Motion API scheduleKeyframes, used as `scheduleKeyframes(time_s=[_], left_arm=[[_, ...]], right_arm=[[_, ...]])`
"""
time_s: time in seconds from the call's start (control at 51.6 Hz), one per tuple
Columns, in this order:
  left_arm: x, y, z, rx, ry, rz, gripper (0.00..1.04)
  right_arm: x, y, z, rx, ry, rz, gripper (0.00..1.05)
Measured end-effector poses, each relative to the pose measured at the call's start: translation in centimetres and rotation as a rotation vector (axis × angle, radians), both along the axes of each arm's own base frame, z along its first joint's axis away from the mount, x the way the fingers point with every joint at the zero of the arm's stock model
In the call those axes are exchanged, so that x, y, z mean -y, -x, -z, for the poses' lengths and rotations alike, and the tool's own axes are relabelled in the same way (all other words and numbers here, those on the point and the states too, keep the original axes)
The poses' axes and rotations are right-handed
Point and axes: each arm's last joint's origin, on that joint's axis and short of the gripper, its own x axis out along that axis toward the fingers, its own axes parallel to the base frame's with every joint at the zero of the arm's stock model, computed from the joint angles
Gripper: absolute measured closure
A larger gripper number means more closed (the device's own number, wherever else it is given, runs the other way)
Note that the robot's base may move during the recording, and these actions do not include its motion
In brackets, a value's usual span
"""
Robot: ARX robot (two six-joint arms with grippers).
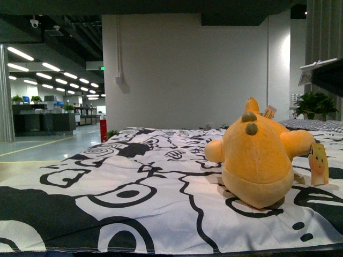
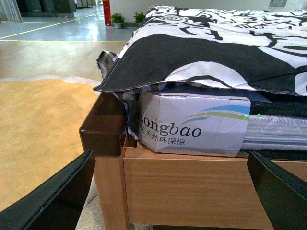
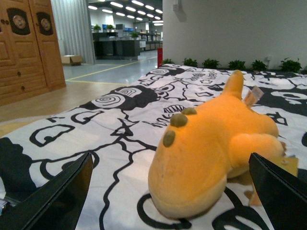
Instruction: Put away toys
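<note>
The orange-yellow plush toy (image 1: 258, 158) lies on the black-and-white patterned bedspread (image 1: 134, 176), at the right of the front view. It has three small dark bumps on its head and a paper tag (image 1: 318, 163) at its side. In the right wrist view the plush toy (image 3: 211, 143) lies close ahead, between the spread fingers of my open right gripper (image 3: 175, 196), which holds nothing. My left gripper (image 2: 175, 191) is open and empty, low down beside the bed, facing the wooden bed frame (image 2: 192, 191). Part of my right arm shows in the front view.
The left wrist view shows the bedspread hanging over a wrapped mattress (image 2: 192, 122) and a dark corner post (image 2: 103, 129). A wooden wardrobe (image 3: 29, 48) stands left of the bed. A white wall (image 1: 187, 69) with potted plants (image 3: 235, 63) is behind. Part of my right arm juts in at right.
</note>
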Motion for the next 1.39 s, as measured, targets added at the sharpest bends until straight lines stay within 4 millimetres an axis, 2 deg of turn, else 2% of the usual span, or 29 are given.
scheduleKeyframes(time_s=[0.252, 0.465, 0.891, 1.104, 1.394], left_arm=[[0.0, 0.0, 0.0, 0.000, 0.000, 0.000, 0.06], [0.0, 0.0, 0.0, 0.000, 0.000, 0.000, 0.06], [0.0, 0.0, 0.0, 0.000, 0.000, 0.000, 0.06], [0.0, 0.0, 0.0, 0.000, 0.000, 0.000, 0.06], [0.0, 0.0, 0.0, 0.000, 0.000, 0.000, 0.06]], right_arm=[[-3.6, -5.4, -1.0, -0.032, 0.031, 0.026, 0.06], [-5.0, -8.7, -0.8, -0.069, 0.044, 0.100, 0.06], [-5.9, -13.1, 1.8, -0.171, 0.072, 0.230, 0.06], [-5.2, -15.1, 2.9, -0.201, 0.081, 0.330, 0.06], [-5.0, -15.6, 4.2, -0.229, 0.093, 0.343, 0.06]])
